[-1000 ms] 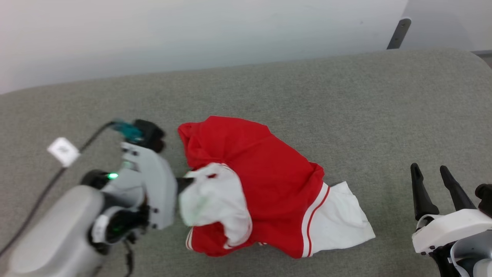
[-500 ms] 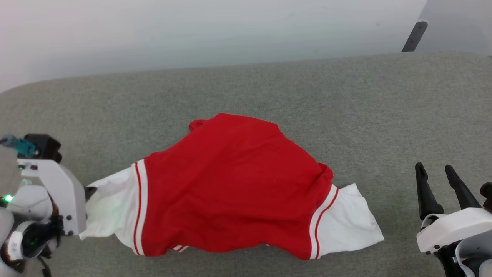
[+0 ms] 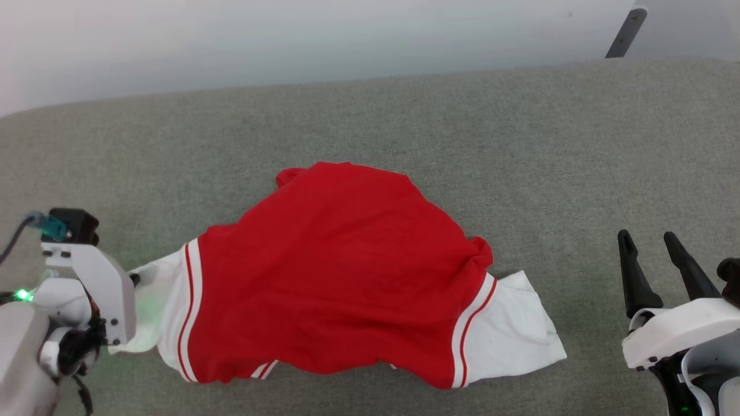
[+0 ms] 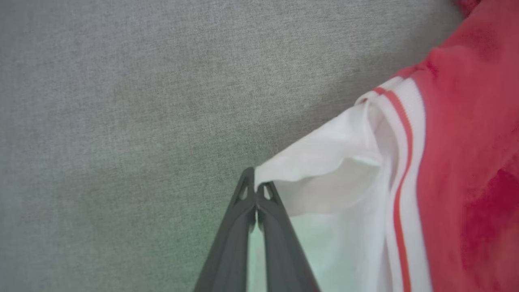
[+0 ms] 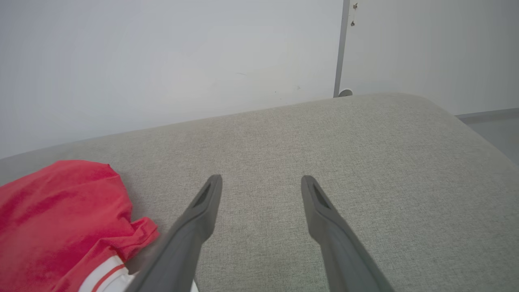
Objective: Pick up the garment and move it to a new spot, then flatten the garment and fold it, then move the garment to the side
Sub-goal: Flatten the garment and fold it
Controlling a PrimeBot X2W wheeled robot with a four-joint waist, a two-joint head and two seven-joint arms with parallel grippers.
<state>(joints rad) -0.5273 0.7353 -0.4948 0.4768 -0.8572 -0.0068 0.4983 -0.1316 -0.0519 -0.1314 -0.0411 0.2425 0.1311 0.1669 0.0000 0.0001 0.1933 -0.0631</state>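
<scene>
The garment [image 3: 335,277], a red T-shirt with white sleeves and striped trim, lies spread across the grey cushion. My left gripper [image 4: 255,184] is shut on the edge of its left white sleeve [image 4: 324,170], at the far left in the head view [image 3: 134,280]. The sleeve is drawn out sideways and lifted a little. My right gripper [image 3: 647,245] stands open at the lower right, apart from the right white sleeve [image 3: 514,335], with nothing between its fingers [image 5: 261,180]. The red body [image 5: 61,215] shows at the lower left of the right wrist view.
The grey upholstered surface [image 3: 520,144] runs back to a white wall [image 3: 289,40]. A dark metal strip [image 3: 625,32] leans at the wall's far right. The cushion's rounded right corner [image 5: 446,117] drops off to the floor.
My left gripper has pulled the left sleeve outward to the left, opening the bunched shirt into a wide spread. The right gripper has stayed in place, open.
</scene>
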